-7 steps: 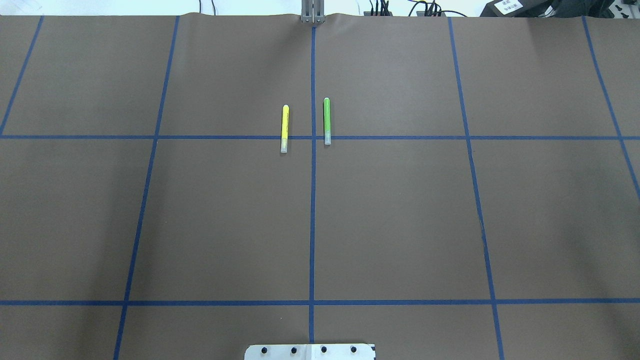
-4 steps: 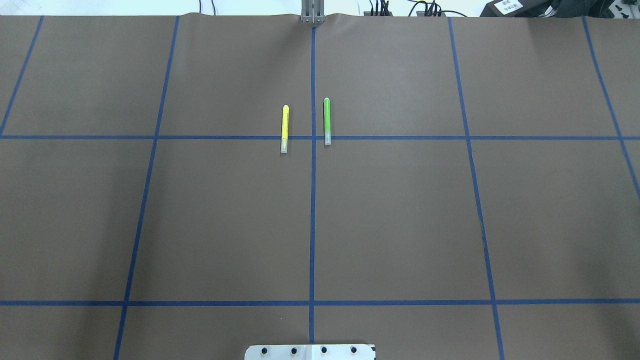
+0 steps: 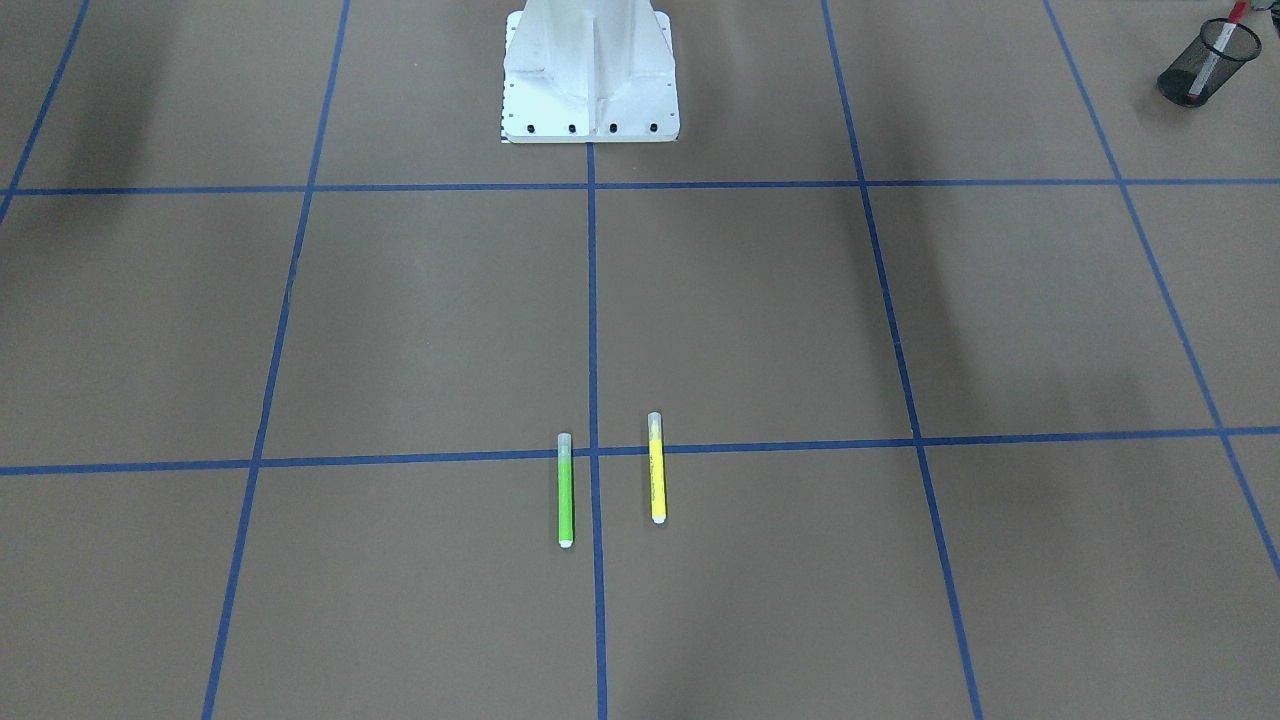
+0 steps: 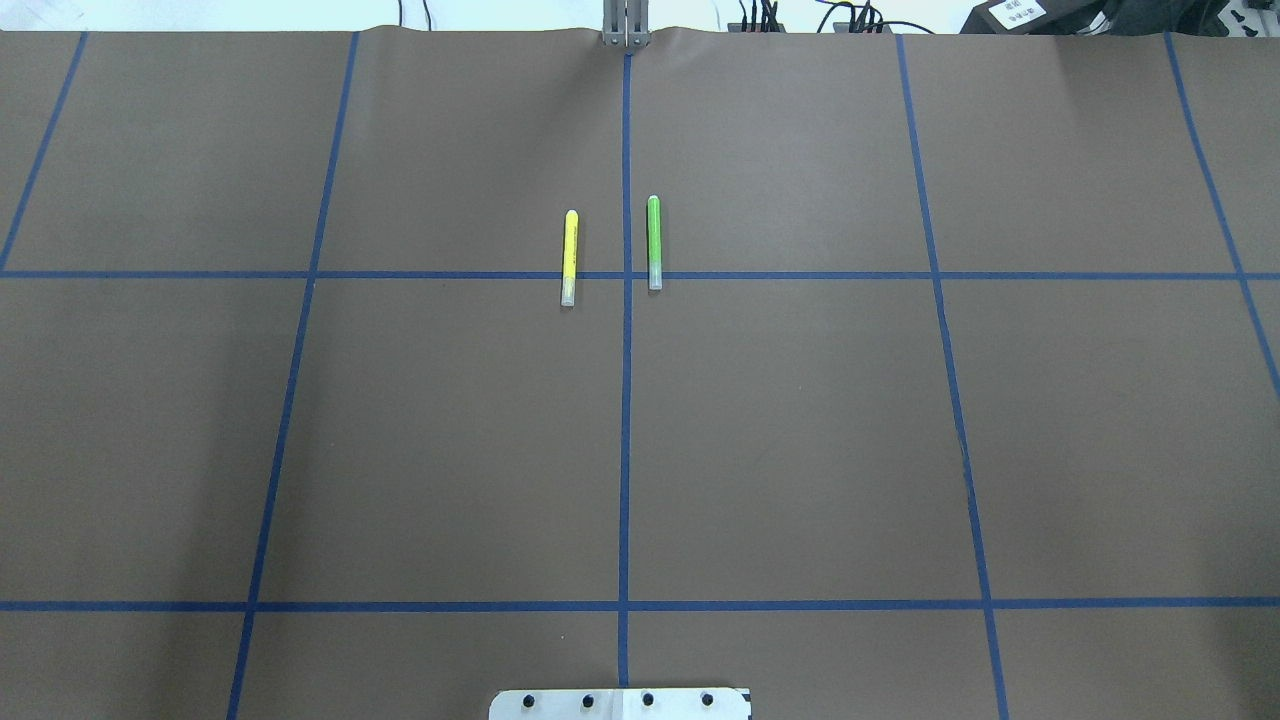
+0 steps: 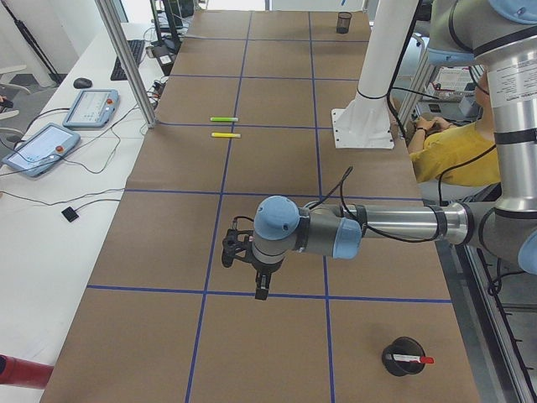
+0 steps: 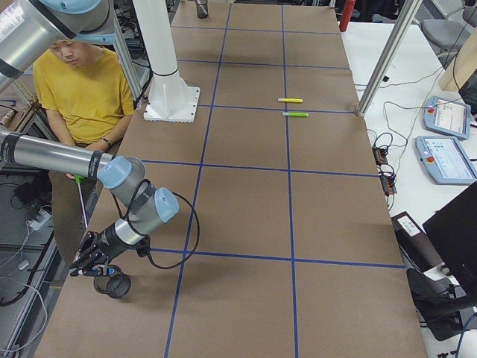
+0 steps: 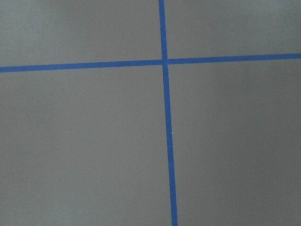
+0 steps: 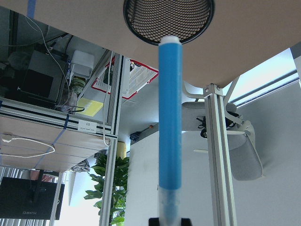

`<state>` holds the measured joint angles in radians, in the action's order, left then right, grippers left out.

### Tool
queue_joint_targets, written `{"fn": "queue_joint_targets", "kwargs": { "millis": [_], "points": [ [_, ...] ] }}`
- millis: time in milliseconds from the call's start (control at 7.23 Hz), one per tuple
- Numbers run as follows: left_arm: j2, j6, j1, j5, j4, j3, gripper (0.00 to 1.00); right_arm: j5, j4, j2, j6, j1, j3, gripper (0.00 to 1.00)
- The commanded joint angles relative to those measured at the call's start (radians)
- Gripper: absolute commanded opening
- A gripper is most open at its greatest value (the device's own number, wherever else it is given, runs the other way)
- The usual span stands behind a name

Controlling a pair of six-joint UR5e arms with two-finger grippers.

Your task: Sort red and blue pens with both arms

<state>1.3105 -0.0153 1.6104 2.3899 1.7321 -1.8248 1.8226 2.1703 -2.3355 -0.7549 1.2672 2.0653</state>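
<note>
The blue pen [image 8: 169, 117] is in my right gripper [image 8: 169, 221], which is shut on its clear-capped end. Its white end points at the mouth of a black mesh cup [image 8: 167, 21]. The exterior right view shows the right gripper [image 6: 91, 262] just above that cup [image 6: 113, 285] at the near table corner. The red pen [image 5: 415, 359] stands in another black mesh cup [image 5: 401, 357], also seen in the front-facing view as a cup [image 3: 1195, 70] at the top right. My left gripper [image 5: 262, 290] hangs over bare table to the left of that cup; I cannot tell whether it is open or shut.
A yellow marker [image 4: 569, 257] and a green marker [image 4: 654, 243] lie side by side at the table's middle. The white pedestal [image 3: 590, 70] stands at the robot's edge. A person in a yellow shirt [image 6: 82, 82] sits behind it. Tablets [image 5: 88, 107] lie on the side bench.
</note>
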Motion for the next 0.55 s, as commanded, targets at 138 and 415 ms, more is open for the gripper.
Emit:
{"fn": "queue_joint_targets", "kwargs": {
  "millis": [138,415],
  "points": [
    [-0.010,0.000,-0.003,0.000,0.015,-0.005,1.00,0.081,-0.044,-0.002,0.002,-0.002,-0.057,0.00],
    [-0.010,0.000,-0.004,0.000,0.015,-0.005,1.00,0.113,-0.064,-0.002,0.002,-0.002,-0.079,0.00]
  ]
}}
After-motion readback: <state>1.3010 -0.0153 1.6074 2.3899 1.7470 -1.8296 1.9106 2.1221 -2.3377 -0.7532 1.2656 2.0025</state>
